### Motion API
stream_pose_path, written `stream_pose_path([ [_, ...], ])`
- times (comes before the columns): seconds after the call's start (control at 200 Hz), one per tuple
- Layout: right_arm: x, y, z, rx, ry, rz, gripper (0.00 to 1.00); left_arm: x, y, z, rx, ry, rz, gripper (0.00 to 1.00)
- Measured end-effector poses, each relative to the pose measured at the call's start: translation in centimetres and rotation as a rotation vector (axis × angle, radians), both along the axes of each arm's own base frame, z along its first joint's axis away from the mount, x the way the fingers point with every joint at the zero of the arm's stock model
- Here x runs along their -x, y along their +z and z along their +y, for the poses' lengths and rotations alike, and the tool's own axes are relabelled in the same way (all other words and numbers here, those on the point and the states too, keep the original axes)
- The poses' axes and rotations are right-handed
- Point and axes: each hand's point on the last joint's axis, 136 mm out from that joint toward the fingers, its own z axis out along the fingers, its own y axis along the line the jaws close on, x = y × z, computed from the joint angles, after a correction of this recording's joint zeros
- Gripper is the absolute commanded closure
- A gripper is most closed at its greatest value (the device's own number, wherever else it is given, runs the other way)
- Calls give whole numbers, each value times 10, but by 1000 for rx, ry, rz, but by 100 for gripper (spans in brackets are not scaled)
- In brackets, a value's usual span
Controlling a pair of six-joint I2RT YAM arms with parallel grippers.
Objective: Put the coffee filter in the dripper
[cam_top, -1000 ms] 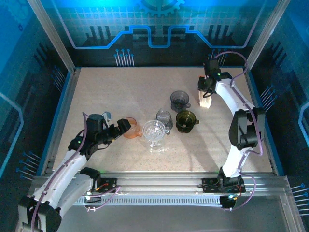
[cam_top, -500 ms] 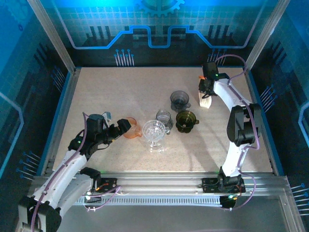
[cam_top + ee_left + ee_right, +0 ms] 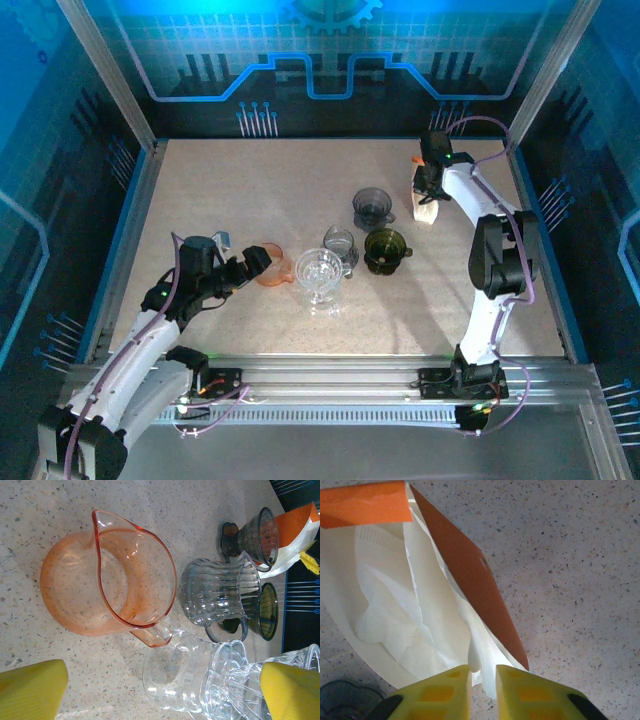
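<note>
**Pinching a Filter at Two O'Clock**

Pinching, between right fingers (image 3: 440, 690) drawn nearly together, the lower edge of the white coffee filter (image 3: 420, 620) in its orange-faced pack (image 3: 465, 575), at 2 o'clock on the bench (image 3: 250, 190). Holding left fingers (image 3: 30, 690) spread wide at 9 o'clock, facing the orange jug (image 3: 75, 590) and, just beside it toward 3 o'clock, the clear dripper (image 3: 320, 272).

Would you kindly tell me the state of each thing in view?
Left gripper: open, empty.
Right gripper: jaws nearly shut around a filter's edge.
Coffee filters: in their open orange pack.
Orange jug: upright, empty.
Clear dripper: upright, empty.
Grey jug: upright, empty.
Smoky dripper: upright, empty.
Olive dripper: upright, empty.
</note>
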Motion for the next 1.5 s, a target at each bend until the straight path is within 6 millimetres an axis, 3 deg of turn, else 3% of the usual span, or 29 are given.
stream_pose_path([
  [0.445,-2,2,-5,35,2,-8,100,0,-4,-1,0,-3,10,1],
  [0.73,-2,6,-6,52,9,-15,100,-1,-3,-2,5,-6,5,1],
  [1.146,-1,39,-3,48,21,-93,100,0,-7,-2,9,-3,19,1],
  [1.501,30,62,-10,66,27,-134,100,0,-6,-3,24,0,22,1],
])
